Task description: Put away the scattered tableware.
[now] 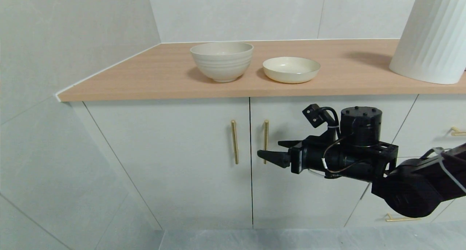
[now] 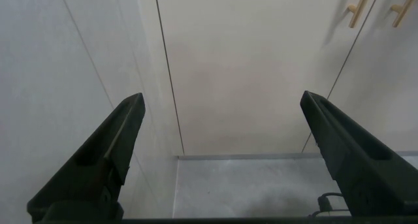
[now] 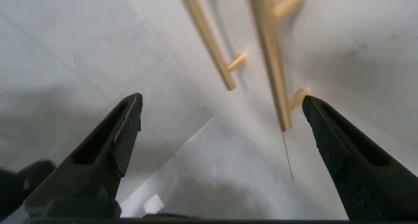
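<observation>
On the wooden countertop (image 1: 153, 78) stand a deep cream bowl (image 1: 222, 60) and, to its right, a shallow cream dish (image 1: 291, 69). My right gripper (image 1: 276, 151) is open below the counter. It hovers right in front of the right cabinet door's gold handle (image 1: 266, 140), fingers pointing left. In the right wrist view both gold handles (image 3: 209, 41) (image 3: 271, 61) run between the open right gripper's (image 3: 219, 152) fingers, a little beyond them. My left gripper (image 2: 222, 152) is open and holds nothing, low in front of the cabinet door (image 2: 261, 74) near the floor (image 2: 248, 185).
A tall white ribbed container (image 1: 433, 35) stands at the counter's right end. The left door's gold handle (image 1: 235, 142) is beside the seam between the doors. More gold handles (image 1: 457, 131) show on drawers at the right. A tiled wall closes the left side.
</observation>
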Controlling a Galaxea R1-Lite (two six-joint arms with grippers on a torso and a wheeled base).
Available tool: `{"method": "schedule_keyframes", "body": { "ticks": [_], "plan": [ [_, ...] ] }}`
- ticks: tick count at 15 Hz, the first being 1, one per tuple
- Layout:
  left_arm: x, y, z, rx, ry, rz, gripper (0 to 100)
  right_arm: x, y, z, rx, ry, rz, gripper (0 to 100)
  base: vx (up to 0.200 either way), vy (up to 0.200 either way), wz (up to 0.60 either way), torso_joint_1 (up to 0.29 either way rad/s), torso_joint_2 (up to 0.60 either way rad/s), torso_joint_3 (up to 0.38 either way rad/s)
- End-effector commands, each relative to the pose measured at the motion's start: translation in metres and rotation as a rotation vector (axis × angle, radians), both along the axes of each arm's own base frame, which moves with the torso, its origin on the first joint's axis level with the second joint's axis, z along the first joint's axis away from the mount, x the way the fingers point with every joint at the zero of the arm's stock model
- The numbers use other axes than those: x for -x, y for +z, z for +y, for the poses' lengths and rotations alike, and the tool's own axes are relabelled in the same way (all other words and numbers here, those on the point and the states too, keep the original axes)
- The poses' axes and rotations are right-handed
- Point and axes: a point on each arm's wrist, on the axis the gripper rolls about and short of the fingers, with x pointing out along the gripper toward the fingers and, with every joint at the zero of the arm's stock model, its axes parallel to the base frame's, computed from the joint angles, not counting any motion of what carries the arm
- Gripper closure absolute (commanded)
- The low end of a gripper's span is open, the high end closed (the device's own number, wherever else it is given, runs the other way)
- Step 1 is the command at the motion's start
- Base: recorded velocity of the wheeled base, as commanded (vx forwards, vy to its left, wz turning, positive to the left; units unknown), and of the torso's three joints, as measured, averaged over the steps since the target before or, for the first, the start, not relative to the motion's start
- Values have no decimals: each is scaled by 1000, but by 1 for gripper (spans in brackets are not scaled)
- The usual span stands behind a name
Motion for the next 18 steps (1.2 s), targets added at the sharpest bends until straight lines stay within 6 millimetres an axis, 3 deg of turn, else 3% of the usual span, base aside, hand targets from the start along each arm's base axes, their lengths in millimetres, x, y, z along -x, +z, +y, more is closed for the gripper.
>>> {"method": "schedule_keyframes", "body": {
  "ticks": [1,3,13,18],
  "plan": [
    [0,0,0,0,0,1,0,-10,-16,9,-1,-6,42,0,0,0,0,0,0,0],
    [0,0,0,0,0,1,0,-9,-14,19,-35,5,66,0,0,0,0,0,0,0],
    [0,0,0,0,0,-1,0,-26,-24,31,-82,-47,26,0,0,0,0,0,0,0],
    [0,0,0,0,0,1,0,-19,-23,39,-104,-22,18,0,0,0,0,0,0,0]
  ]
}}
